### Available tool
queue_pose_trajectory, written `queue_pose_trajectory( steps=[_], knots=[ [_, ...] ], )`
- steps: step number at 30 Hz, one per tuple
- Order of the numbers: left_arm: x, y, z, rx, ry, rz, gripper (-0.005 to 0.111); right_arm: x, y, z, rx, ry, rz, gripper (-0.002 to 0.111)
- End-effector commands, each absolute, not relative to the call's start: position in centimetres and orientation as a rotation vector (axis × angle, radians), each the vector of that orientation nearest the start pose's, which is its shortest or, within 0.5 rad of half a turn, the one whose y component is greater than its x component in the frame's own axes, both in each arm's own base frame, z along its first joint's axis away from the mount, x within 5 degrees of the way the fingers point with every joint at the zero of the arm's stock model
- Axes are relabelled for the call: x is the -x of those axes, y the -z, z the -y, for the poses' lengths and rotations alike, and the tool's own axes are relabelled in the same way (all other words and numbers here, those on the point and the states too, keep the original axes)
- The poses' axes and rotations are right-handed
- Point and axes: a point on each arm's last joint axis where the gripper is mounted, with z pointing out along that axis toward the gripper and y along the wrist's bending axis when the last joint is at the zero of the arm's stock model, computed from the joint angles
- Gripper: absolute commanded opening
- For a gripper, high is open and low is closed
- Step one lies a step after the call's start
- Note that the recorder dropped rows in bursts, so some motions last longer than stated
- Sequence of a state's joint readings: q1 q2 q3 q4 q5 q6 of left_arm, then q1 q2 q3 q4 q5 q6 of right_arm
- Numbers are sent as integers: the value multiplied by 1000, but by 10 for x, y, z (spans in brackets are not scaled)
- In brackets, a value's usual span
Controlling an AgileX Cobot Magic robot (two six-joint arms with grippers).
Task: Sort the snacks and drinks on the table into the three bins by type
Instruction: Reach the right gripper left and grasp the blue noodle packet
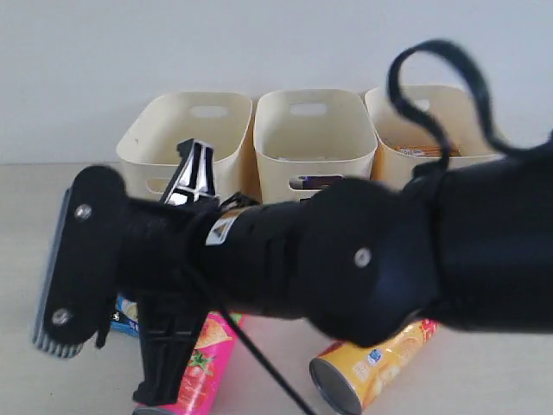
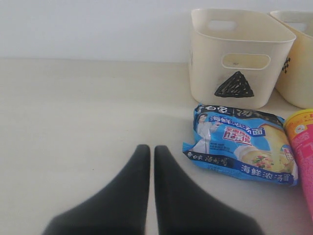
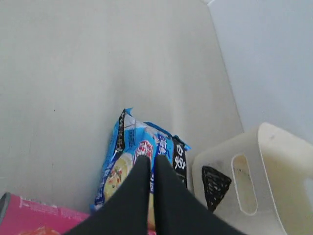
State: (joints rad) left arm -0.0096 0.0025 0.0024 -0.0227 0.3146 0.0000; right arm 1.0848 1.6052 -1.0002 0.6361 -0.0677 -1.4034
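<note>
A blue-white flat packet [image 2: 239, 144] lies on the table [image 2: 73, 122] in front of the cream bin marked with a black triangle [image 2: 234, 58]. My left gripper [image 2: 152, 148] is shut and empty, well above bare table beside the packet. My right gripper [image 3: 152, 159] is shut with nothing in it, hovering over the same packet [image 3: 122, 156] next to the triangle bin [image 3: 274, 166]. A pink chip tube [image 1: 203, 359] and a yellow chip tube [image 1: 380, 363] lie at the front. The right arm [image 1: 346, 259] reaches across and hides most of the exterior view.
Three cream bins stand in a row at the back: the triangle bin [image 1: 186, 130], the middle bin [image 1: 315, 130] and the right bin [image 1: 432, 117], which holds an orange packet [image 1: 419, 151]. A black cable [image 1: 432, 78] loops above the arm.
</note>
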Motion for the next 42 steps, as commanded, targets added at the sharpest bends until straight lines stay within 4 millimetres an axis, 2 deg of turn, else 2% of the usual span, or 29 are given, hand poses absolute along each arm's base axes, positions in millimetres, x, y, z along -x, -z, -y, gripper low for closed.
queue_pose_trajectory(
  steps=[1, 3, 8, 12, 15, 16, 18, 21, 22, 23, 28, 33, 42],
  knots=[
    [-54, -185, 1, 11, 35, -1791, 4, -163, -239, -336, 1580, -54, -1172, 0],
    [-54, -185, 1, 11, 35, -1791, 4, -166, -226, -341, 1564, 63, -1171, 0],
    [-54, -185, 1, 11, 35, -1791, 4, -186, -196, -339, 1523, 445, -1337, 0],
    [-54, -185, 1, 11, 35, -1791, 4, -190, -190, -348, 1506, 422, -1389, 0],
    [-54, -185, 1, 11, 35, -1791, 4, -188, -201, -362, 1476, 273, -1454, 6],
    [-54, -185, 1, 11, 35, -1791, 4, -188, -204, -366, 1452, 223, -1494, 11],
    [-54, -185, 1, 11, 35, -1791, 4, -187, -214, -377, 1417, 119, -1524, 30],
    [-54, -185, 1, 11, 35, -1791, 4, -182, -211, -393, 1481, -21, -1492, 67],
    [-54, -185, 1, 11, 35, -1791, 4, -181, -208, -396, 1497, -48, -1491, 77],
    [-54, -185, 1, 11, 35, -1791, 4, -181, -205, -398, 1499, -51, -1498, 81],
    [-54, -185, 1, 11, 35, -1791, 4, -190, -178, -408, 1507, 24, -1535, 80],
    [-54, -185, 1, 11, 35, -1791, 4, -196, -163, -419, 1503, 35, -1556, 80],
    [-54, -185, 1, 11, 35, -1791, 4, -212, -134, -427, 1470, 121, -1618, 79]
  ],
)
